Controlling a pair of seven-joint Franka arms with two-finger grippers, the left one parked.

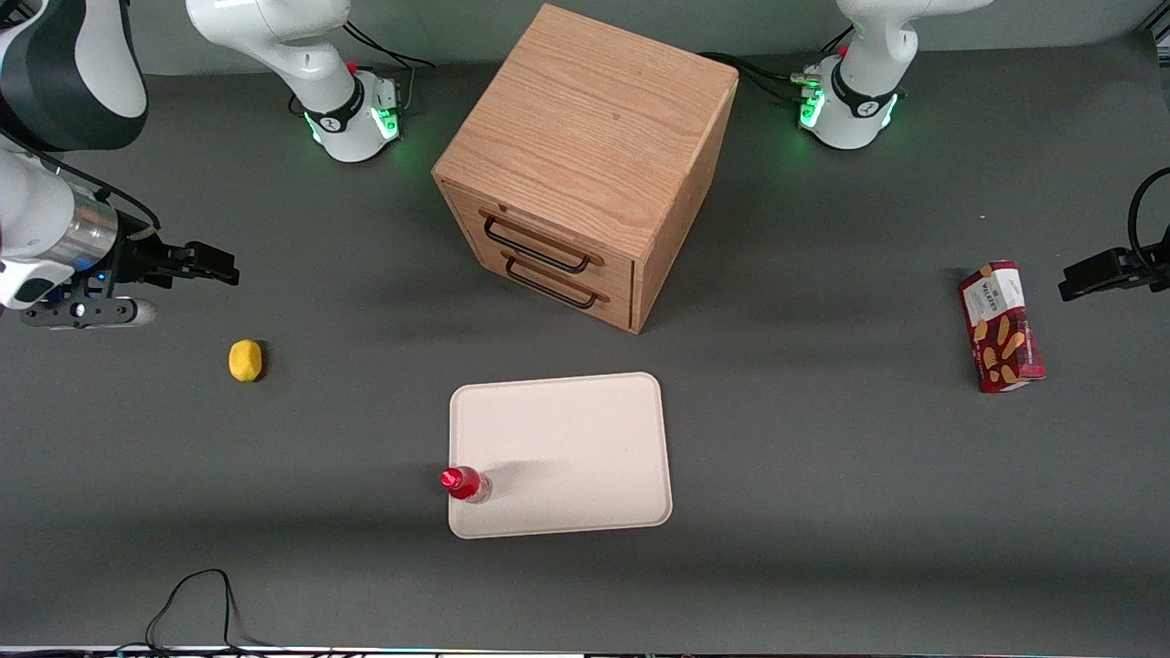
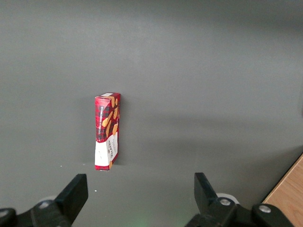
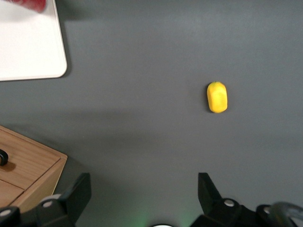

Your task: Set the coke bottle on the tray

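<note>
A wooden two-drawer cabinet (image 1: pixel 585 164) stands mid-desk (image 1: pixel 823 503); a lemon (image 1: pixel 245 360) lies toward the working arm's end, a red biscuit box (image 1: pixel 1001 326) toward the parked arm's.

The working arm's black two-finger gripper (image 1: pixel 215 262), held above the grey desk (image 1: pixel 823 475) near its own end, is open and empty; the right wrist view cuts off everything but its fingertips (image 3: pixel 78 191). That view's edge crops the small red-capped coke bottle (image 3: pixel 28 4) to a red sliver on the cream rectangular tray (image 3: pixel 28 47), and the light oak two-drawer cabinet (image 3: pixel 28 165) to one corner.
</note>
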